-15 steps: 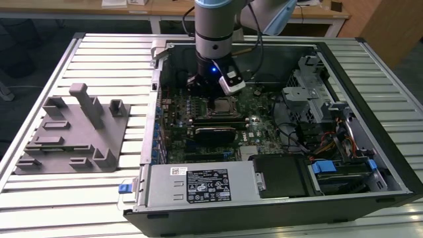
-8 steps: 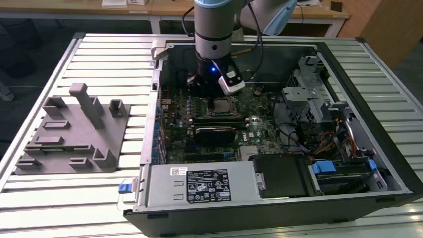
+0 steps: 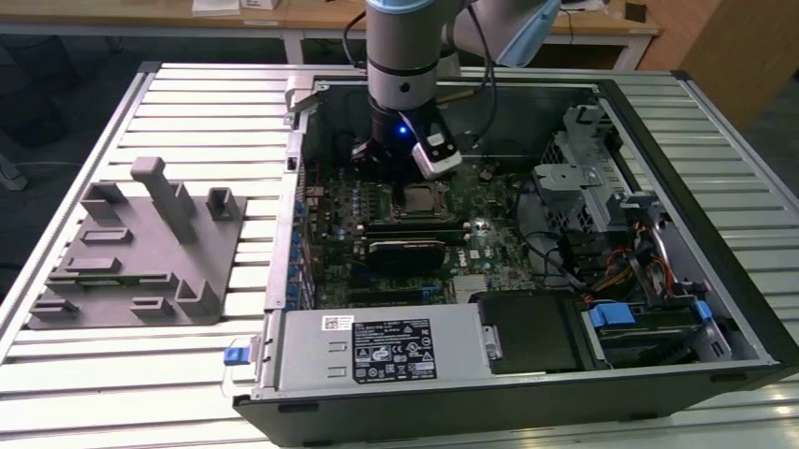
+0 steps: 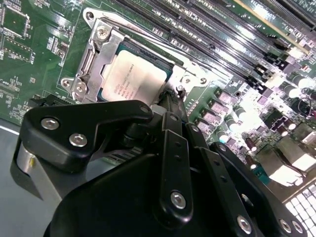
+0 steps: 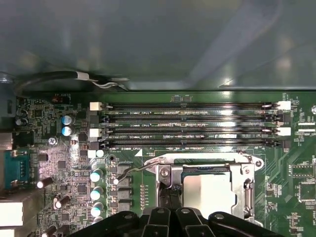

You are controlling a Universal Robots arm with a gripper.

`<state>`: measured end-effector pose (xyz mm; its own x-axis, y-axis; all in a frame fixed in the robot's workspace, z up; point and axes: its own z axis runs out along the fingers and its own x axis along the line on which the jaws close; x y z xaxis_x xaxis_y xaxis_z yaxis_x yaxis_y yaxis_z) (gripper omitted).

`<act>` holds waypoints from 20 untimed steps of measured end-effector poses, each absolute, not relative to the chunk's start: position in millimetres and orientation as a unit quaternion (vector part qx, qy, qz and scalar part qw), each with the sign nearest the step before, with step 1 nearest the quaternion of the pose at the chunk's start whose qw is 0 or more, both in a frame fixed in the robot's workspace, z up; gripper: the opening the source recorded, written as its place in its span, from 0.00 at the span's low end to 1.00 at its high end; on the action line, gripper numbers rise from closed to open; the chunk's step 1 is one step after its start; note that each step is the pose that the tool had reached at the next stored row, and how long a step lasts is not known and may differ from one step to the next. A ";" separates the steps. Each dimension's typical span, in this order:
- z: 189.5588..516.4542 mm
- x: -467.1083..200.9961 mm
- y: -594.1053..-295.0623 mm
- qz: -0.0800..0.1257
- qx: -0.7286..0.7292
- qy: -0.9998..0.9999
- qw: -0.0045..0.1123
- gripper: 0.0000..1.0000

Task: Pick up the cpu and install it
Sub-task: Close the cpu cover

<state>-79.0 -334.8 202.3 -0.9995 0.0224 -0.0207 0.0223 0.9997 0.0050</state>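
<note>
We are starting at the near edge of the slatted table [image 3: 125, 374], where an open computer case [image 3: 500, 412] is lying with its open side up. Inside it, along the wall at six o'clock in the exterior view, a silver power supply [image 3: 362, 348] is sitting beside a black drive box [image 3: 537, 332]. Blue clips [image 3: 615, 315] and bundled cables are lying just past that box, toward four o'clock.

Outside the case, at nine o'clock from it, a grey fixture block [image 3: 138, 253] is resting on the table, well apart from the arm.

Moving deeper into the case, we are seeing the green motherboard [image 3: 493, 238] covering its floor. At the board's middle, a metal socket frame [image 4: 91, 59] is holding the cpu [image 4: 131, 79], which is lying flat inside the frame with its pale silver top facing up. The gripper [image 5: 169, 191] is reaching down at one edge of the cpu. Its fingers [image 5: 164, 195] are drawn close together, and we are making out nothing between them. Whether the tips are touching the chip, we cannot tell.

Beyond the socket, long memory slots [image 5: 190, 126] are running side by side. At two o'clock in the case, a grey drive cage [image 3: 587, 178] is standing against the wall.

The arm [image 3: 402, 56] is coming down from twelve o'clock, and wooden desks [image 3: 250, 14] are standing farthest back.
</note>
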 end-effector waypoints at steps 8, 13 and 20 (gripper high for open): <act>218.7 -79.0 -334.8 0.002 0.011 1.000 0.010 0.11; 223.9 -78.9 -334.8 0.002 0.011 1.000 0.011 0.11; 224.0 -70.0 -334.2 0.002 0.011 1.000 0.011 0.11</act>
<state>-70.0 -334.2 224.0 -0.9995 0.0225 -0.0211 0.0224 0.9997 0.0050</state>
